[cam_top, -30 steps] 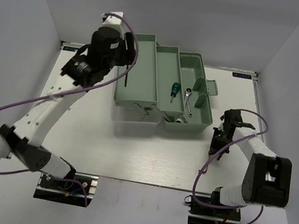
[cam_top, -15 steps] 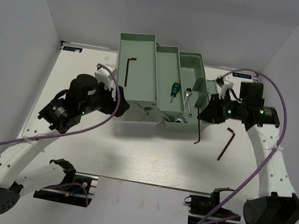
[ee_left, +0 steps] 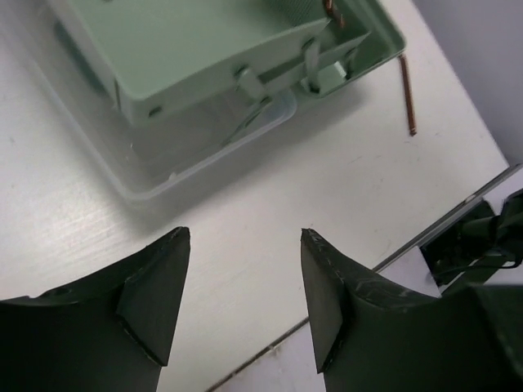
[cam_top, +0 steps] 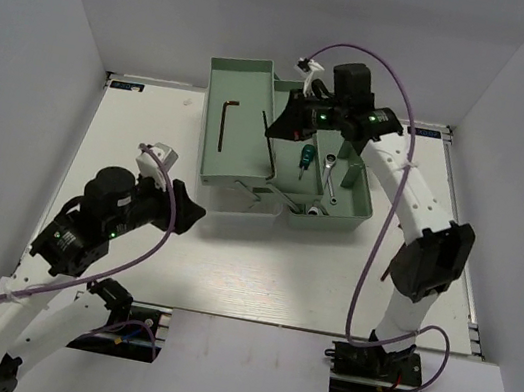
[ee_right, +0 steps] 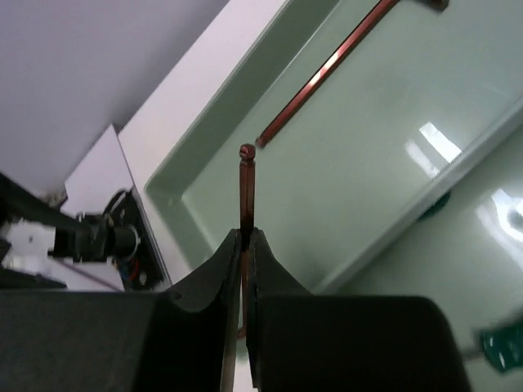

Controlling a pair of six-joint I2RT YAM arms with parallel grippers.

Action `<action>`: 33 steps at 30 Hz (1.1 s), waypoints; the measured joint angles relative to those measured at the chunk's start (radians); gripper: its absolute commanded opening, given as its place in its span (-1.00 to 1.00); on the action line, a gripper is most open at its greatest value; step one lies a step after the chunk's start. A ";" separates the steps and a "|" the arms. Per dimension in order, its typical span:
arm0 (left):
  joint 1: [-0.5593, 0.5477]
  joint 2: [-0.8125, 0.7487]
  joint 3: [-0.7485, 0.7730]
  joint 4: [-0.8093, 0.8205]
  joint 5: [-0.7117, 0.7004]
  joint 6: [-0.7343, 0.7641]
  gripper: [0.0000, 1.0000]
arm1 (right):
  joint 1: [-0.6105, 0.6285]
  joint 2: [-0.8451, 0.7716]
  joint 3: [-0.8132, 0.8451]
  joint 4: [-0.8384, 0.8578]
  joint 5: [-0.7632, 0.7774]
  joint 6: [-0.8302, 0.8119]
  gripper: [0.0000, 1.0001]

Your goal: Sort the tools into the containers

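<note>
The mint-green toolbox (cam_top: 340,215) stands open at the back middle. Its left tray (cam_top: 260,89) holds one dark L-shaped hex key (cam_top: 226,121), which also shows in the right wrist view (ee_right: 327,69). My right gripper (cam_top: 279,128) hangs over that tray's right side, shut on a second hex key (ee_right: 247,184) that sticks out past the fingertips. A green-handled screwdriver (cam_top: 303,155) lies in the middle compartment and a silver wrench (cam_top: 332,173) in the right one. My left gripper (ee_left: 243,234) is open and empty over the bare table, in front of the toolbox. A third hex key (ee_left: 406,94) lies on the table.
A clear plastic tray (ee_left: 204,151) sits under the toolbox's front left corner. The table's near edge (ee_left: 343,318) runs just past my left fingers. The right arm's upper link (cam_top: 424,255) stands right of the toolbox. White walls close in the sides.
My left arm left a hex key in the left tray and drew back to the near left. My right arm picked a hex key off the table and carried it over that tray.
</note>
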 measured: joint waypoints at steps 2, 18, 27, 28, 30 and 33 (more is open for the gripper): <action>0.000 -0.016 -0.040 -0.016 -0.014 -0.020 0.33 | 0.009 0.039 0.002 0.072 0.018 0.064 -1.00; 0.000 0.021 -0.150 -0.046 -0.096 -0.163 0.56 | 0.039 0.163 0.069 0.167 0.154 0.106 0.36; 0.000 0.128 -0.167 -0.063 -0.221 -0.230 -0.17 | 0.022 -0.153 -0.116 0.094 0.690 -0.143 -1.00; 0.000 0.128 -0.171 -0.061 -0.227 -0.229 -0.28 | 0.010 -0.238 -0.194 0.118 0.775 -0.171 -1.00; 0.000 0.127 -0.176 -0.061 -0.238 -0.222 -0.32 | -0.032 -0.403 -0.348 0.147 0.906 -0.216 -1.00; 0.000 0.128 -0.180 -0.059 -0.237 -0.198 -0.31 | -0.146 -0.563 -0.536 0.129 1.009 -0.245 -0.64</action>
